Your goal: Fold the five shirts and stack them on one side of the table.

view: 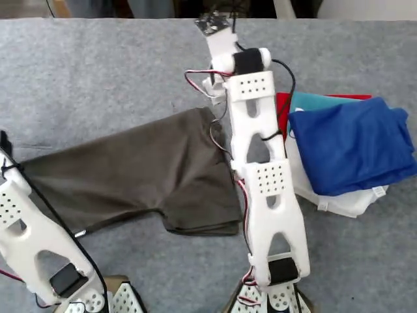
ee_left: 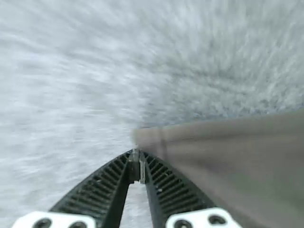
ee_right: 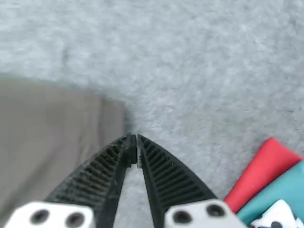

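A dark olive shirt (view: 143,173) lies spread on the grey table (view: 98,72). My left gripper (ee_left: 136,159) is at the table's left edge, shut just above that shirt's corner (ee_left: 142,137); the cloth lies beneath one finger. My right gripper (ee_right: 133,140) is shut with its tips above the table right beside the shirt's far corner (ee_right: 111,111); I see no cloth between its fingers. The right arm (view: 251,130) stretches up the middle of the table and covers the shirt's right edge.
On the right side sits a stack of folded shirts: blue (view: 352,147) on top, white (view: 345,202) beneath, with teal (view: 313,101) and red (view: 282,111) peeking out at the back. Bare grey table lies at the far left and along the front.
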Controlling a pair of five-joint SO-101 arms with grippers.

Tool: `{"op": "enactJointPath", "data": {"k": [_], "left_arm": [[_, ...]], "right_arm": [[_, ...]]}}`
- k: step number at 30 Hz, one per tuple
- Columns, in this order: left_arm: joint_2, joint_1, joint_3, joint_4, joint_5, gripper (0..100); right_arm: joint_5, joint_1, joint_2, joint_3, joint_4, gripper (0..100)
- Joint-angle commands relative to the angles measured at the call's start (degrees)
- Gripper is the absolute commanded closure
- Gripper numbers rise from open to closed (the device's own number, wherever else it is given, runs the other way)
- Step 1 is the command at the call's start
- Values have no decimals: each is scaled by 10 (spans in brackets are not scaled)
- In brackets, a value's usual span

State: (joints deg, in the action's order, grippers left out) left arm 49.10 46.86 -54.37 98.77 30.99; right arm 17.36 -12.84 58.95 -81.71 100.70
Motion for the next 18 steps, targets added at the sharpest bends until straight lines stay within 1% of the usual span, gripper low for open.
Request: {"op": "enactJointPath", "data": {"k": [1,4,6,9,13,16,18], "left_arm": [[-9,10,-105,21,-7,971],[-19,16,-113,22,-4,971],[-41,22,-87,22,-4,971],[-88,20,-5,22,4,971],[-137,6,136,14,47,971],[-140,4,232,-56,47,971],[-144,8,268,-91,47,971]], "right_arm": [[-2,-29,-85,99,5,985],[-4,-40,-107,180,4,985],[-4,-40,-108,216,2,985],[-4,-37,-95,242,0,985],[-5,-36,-65,244,-25,985],[-18,-40,-53,238,-23,985],[-12,-43,-68,220,8,985]]}}
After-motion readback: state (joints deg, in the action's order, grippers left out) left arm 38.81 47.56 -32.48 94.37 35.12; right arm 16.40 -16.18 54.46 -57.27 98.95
